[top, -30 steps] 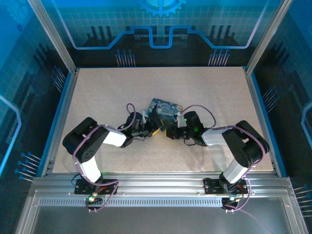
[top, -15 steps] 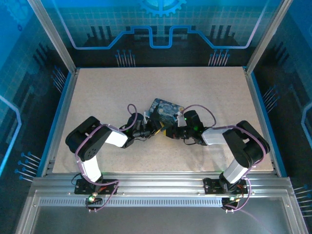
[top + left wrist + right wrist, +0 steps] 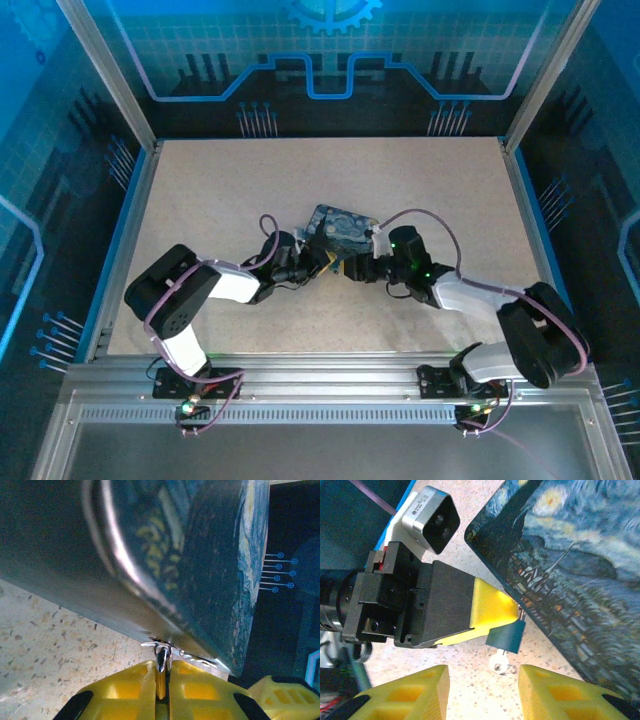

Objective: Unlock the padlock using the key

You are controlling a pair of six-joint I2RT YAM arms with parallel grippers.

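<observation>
Speckled tabletop point(image 3: 470, 662), padlock point(image 3: 506, 636) in left pincer point(image 3: 512, 614)

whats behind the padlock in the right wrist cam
The painted tin sits close behind the padlock, with the speckled table beneath both. The left gripper covers the padlock's top, so whether it is locked cannot be seen.
</observation>
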